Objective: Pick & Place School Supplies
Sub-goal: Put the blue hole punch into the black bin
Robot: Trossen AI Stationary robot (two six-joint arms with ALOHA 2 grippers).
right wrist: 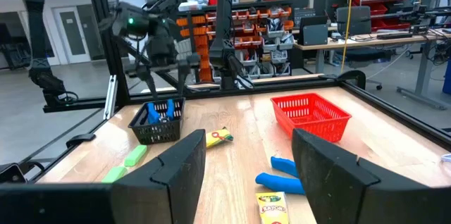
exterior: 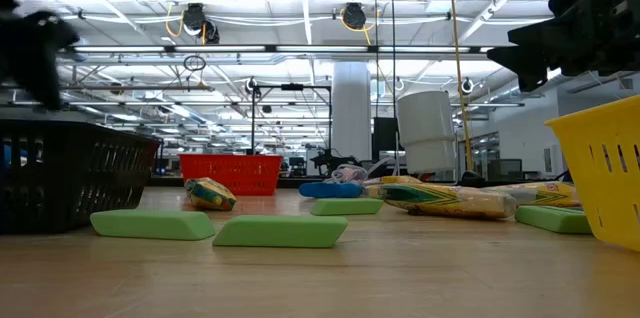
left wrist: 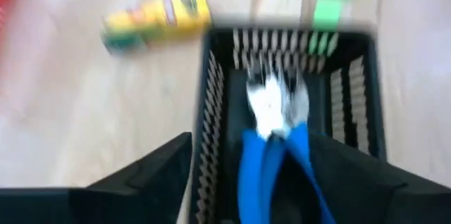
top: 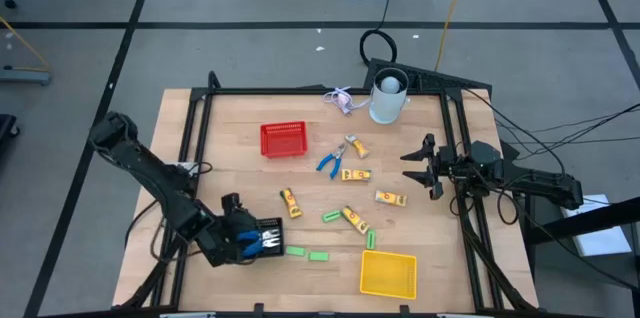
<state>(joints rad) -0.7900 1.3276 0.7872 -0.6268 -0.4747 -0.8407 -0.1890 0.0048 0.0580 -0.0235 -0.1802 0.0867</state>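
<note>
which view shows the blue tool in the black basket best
The left wrist view: the blue-handled tool fills the frame inside the black basket, though blurred. The high view shows a blue speck under the left gripper. The right wrist view shows it small and distant. In the low view I cannot make it out.

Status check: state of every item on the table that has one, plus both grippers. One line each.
Left gripper: open, over the black basket.
Right gripper: open, empty, at the table's right edge.
Black basket: upright, blue-handled tool inside.
Red basket: upright, looks empty.
Yellow basket: upright, looks empty.
White cup: upright.
Loose blue-handled tool: lying on the table, handles spread.
</note>
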